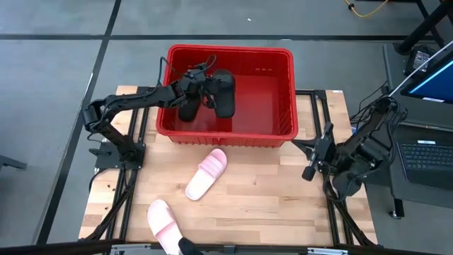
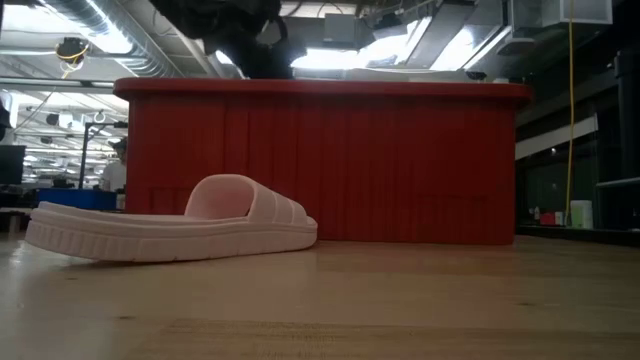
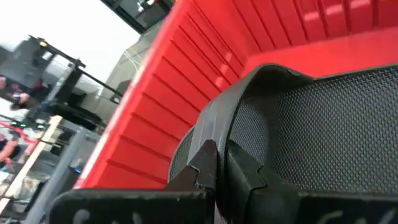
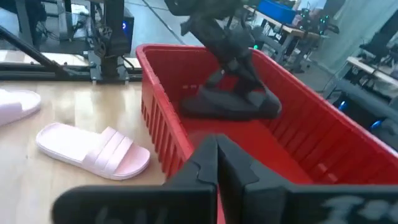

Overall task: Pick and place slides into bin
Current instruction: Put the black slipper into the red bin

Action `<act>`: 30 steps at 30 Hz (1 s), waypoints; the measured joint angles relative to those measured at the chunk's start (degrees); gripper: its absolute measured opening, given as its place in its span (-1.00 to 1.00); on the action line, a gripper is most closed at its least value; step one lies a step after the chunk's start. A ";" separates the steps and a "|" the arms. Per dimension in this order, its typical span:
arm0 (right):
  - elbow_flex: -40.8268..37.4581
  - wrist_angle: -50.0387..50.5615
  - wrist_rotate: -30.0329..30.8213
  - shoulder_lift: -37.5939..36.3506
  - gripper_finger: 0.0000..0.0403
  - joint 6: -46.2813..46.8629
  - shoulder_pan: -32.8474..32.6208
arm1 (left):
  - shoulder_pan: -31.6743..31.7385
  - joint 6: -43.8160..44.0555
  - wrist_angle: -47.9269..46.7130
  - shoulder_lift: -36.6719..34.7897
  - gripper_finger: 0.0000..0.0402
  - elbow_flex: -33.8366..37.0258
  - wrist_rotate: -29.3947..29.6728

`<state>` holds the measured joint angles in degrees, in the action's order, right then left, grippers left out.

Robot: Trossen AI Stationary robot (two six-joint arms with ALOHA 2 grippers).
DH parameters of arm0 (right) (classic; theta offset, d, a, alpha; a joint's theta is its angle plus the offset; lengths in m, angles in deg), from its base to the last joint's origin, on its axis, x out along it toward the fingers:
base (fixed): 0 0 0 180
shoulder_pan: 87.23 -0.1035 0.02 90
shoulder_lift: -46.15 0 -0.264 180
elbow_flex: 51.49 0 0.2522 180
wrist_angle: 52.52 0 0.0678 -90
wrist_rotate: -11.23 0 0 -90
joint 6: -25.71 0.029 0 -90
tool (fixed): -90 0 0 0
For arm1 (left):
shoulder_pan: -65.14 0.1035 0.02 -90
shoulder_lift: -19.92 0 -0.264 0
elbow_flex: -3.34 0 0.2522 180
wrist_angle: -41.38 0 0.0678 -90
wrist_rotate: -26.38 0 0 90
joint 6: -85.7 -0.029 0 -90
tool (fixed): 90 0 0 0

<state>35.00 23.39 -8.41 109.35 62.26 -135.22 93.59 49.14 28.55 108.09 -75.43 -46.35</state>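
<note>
1. Left claw (image 1: 200, 83) is inside the red bin (image 1: 283, 131), upper centre of the high view. It sits over two black slides: one (image 1: 190, 108) towards the bin's left, the other (image 1: 224, 92) just beside it. The wrist view shows its fingers (image 3: 205, 163) together at a black slide's rim (image 3: 214, 124), but can't tell if it's clamped on the slide or just touching.
2. Right claw (image 1: 318, 152) is parked at the counter's (image 1: 269, 198) right edge, off the bin's lower-right corner. Fingers together, holding nothing.
3. Two pale pink slides are left on the counter. One (image 1: 207, 173) is centre frame, just below the bin's front wall. The other (image 1: 164, 225) is at lower left, near the counter edge.
4. Roughly half done: 2 in, 2 out.
5. Handling, my guess: moulded foam, so light, slightly squashy and not fragile. The sole looks grippy; the strap (image 2: 245, 200) arches up wide.
6. Best grab is probably across the strap or pinching the sole's side edge. The nearer pink slide lies at a diagonal, so the wrist needs rotating to match.
</note>
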 joint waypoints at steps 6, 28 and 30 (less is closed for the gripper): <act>0.00 -1.15 -3.82 0.01 -0.99 -2.30 3.88 | 1.99 -3.06 1.74 4.55 -0.98 0.00 -0.95; 0.00 -2.68 -6.06 0.05 -0.99 -2.35 12.03 | 10.81 -11.40 4.51 11.22 -0.98 0.00 -13.43; 0.00 -2.84 -6.05 0.17 -0.99 -2.35 12.53 | 11.33 -11.38 4.92 11.78 -0.98 0.00 -13.47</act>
<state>35.00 20.56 -14.47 109.52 59.91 -122.69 104.92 37.76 33.47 119.87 -75.43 -59.81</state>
